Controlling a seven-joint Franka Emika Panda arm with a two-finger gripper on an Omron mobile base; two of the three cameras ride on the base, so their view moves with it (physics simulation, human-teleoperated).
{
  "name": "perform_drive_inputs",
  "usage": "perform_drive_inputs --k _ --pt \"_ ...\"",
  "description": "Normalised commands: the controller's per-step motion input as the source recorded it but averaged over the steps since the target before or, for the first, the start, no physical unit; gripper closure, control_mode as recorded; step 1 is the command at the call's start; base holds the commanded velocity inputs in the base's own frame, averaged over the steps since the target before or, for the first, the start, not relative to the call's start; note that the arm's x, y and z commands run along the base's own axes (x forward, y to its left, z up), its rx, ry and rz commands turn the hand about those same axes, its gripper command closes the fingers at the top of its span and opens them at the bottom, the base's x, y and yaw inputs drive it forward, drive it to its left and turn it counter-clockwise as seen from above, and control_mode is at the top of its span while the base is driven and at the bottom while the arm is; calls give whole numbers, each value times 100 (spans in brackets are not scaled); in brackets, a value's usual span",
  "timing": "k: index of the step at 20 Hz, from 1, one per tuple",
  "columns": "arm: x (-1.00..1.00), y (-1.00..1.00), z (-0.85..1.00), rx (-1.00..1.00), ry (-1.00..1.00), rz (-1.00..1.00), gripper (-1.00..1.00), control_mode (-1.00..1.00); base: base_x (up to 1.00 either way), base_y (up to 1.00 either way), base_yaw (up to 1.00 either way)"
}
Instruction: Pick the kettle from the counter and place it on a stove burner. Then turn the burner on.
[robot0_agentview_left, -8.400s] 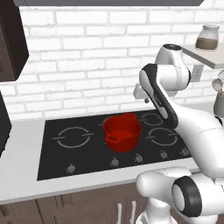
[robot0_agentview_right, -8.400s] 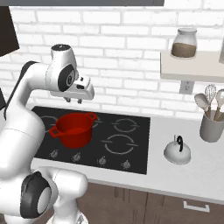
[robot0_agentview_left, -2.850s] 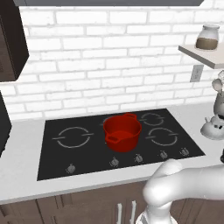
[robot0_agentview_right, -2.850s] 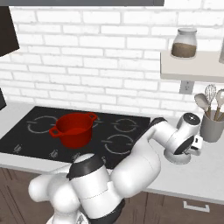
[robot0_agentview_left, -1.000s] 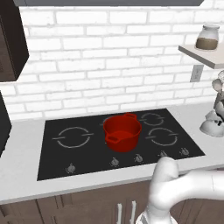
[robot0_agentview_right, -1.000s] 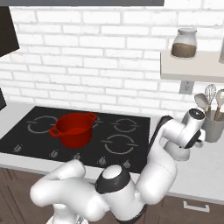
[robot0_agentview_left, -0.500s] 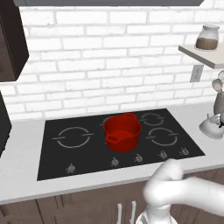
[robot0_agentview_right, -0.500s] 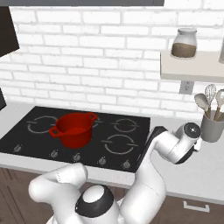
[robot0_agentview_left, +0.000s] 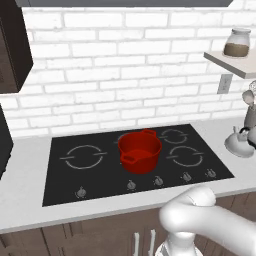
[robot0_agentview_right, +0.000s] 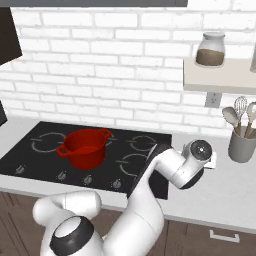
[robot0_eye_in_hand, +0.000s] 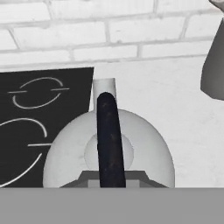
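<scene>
Fingers (robot0_eye_in_hand: 131, 177) down at the bottom edge of the hand view, pressed together on the kettle's dark arched handle (robot0_eye_in_hand: 109, 131), pinching it by the look of it. Kettle (robot0_eye_in_hand: 144, 148) right underneath, spout pointing away toward the wall, held just above the surface (robot0_eye_in_hand: 157, 87) just off the right edge of the stove (robot0_eye_in_hand: 26, 131). Changed since a few seconds back: arm (robot0_agentview_right: 170, 167) swung off the cooktop and out to the right, down onto the kettle, grip closed in the last second and holding. Kettle (robot0_agentview_left: 239, 144) off its spot, just lifted. Means pick secured, lift begun; carry left and set-down pending, knob turn after that. Red pot (robot0_agentview_left: 140, 150) parked mid-stove, so likely target the big ring burner (robot0_agentview_left: 82, 156) at the left, bare. Row of knobs (robot0_agentview_left: 131, 185) along the front edge. Beyond the kettle, grey utensil holder (robot0_agentview_right: 241, 145) close by, worth avoiding on the lift. Light surface over dark cabinets, white brick wall (robot0_agentview_left: 125, 75) behind, shelf (robot0_agentview_right: 220, 75) with jar (robot0_agentview_right: 210, 50) up on the right.
</scene>
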Motion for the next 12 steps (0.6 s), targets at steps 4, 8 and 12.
perform_drive_inputs --k 4,8,12 --pt "-24 48 59 -10 0 9 100 -100 0 0 0" --pt "-22 57 38 -10 0 10 100 -100 0 0 0" --pt "-6 63 34 -7 0 10 100 -100 0 0 0"
